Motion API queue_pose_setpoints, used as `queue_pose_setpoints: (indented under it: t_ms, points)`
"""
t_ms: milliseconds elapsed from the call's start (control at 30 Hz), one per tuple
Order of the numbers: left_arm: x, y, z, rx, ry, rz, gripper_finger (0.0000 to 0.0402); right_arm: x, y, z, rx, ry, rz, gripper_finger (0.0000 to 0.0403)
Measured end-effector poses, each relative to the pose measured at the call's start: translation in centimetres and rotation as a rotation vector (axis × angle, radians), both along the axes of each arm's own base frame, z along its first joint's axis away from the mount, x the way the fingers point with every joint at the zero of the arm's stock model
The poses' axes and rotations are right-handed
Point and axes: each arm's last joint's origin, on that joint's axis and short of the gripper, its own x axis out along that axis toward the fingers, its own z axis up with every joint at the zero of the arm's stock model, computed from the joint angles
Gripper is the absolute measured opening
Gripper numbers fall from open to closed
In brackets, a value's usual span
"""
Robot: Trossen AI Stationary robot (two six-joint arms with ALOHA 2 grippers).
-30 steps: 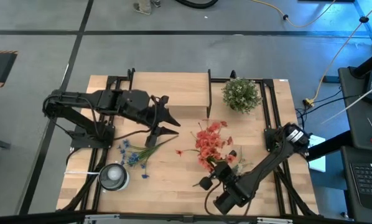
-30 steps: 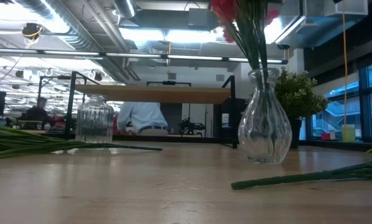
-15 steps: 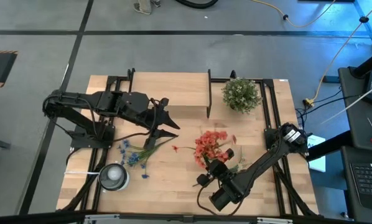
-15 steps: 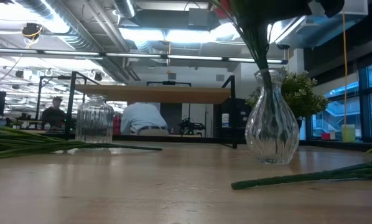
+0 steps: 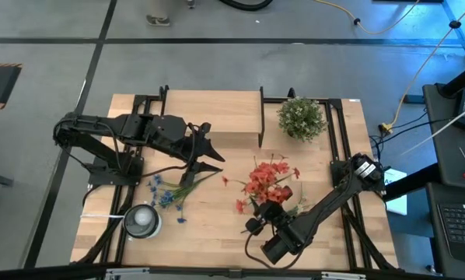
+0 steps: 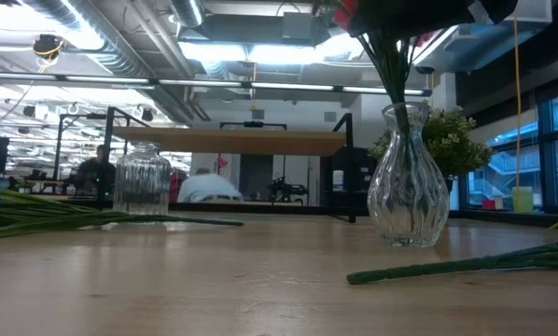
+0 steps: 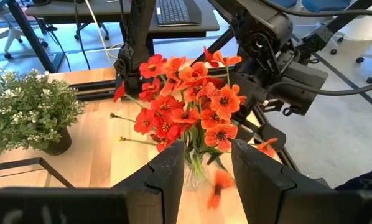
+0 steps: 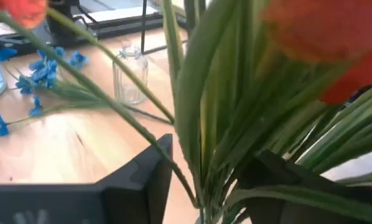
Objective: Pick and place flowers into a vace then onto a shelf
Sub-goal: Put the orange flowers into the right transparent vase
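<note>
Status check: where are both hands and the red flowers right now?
Right hand open around red flowers, stems in clear vase. Left hand open, waiting over table. Nothing blocking.

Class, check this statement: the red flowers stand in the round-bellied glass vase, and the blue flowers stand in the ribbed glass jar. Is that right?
Not quite. The red flowers do stand in the glass vase, but the blue flowers lie loose on the table beside the ribbed jar, which holds nothing. The high view shows it.

— Where are the red-orange long-stemmed artificial flowers point(image 5: 267, 180)?
— Bunched upright in the clear bulbous glass vase point(image 6: 408, 191), blooms fanned out above its neck.
— And the small blue flowers point(image 5: 167, 191)?
— Lying flat on the tabletop, green stems loose.
— The shelf?
— The low light-wood shelf point(image 5: 213, 111) on black legs stands at the far edge.
</note>
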Motion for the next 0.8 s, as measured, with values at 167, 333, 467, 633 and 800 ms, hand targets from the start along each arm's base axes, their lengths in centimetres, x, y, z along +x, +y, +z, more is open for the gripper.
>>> queue_pose_setpoints:
  t_ms: [167,333,467,633,800]
  points:
    - [0.0,0.0,0.0,0.001,0.000,0.000,0.0127,0.0,0.1,0.5,0.051,0.049,0.003,0.0207]
    - [0.0,0.0,0.0,0.016,-0.001,-0.007,0.0127,0.1,0.5,1.8,0.119,0.094,0.010,0.0247]
    - [0.0,0.0,0.0,0.017,0.001,-0.007,0.0127,-0.1,0.7,3.0,0.148,0.146,0.017,0.0260]
    - [-0.1,0.0,-0.2,0.019,0.015,-0.007,0.0127,-0.4,1.3,3.9,0.241,0.207,0.034,0.0261]
    - [-0.3,0.1,-0.6,0.029,0.065,0.000,0.0127,-1.3,2.7,4.2,0.418,0.255,0.037,0.0261]
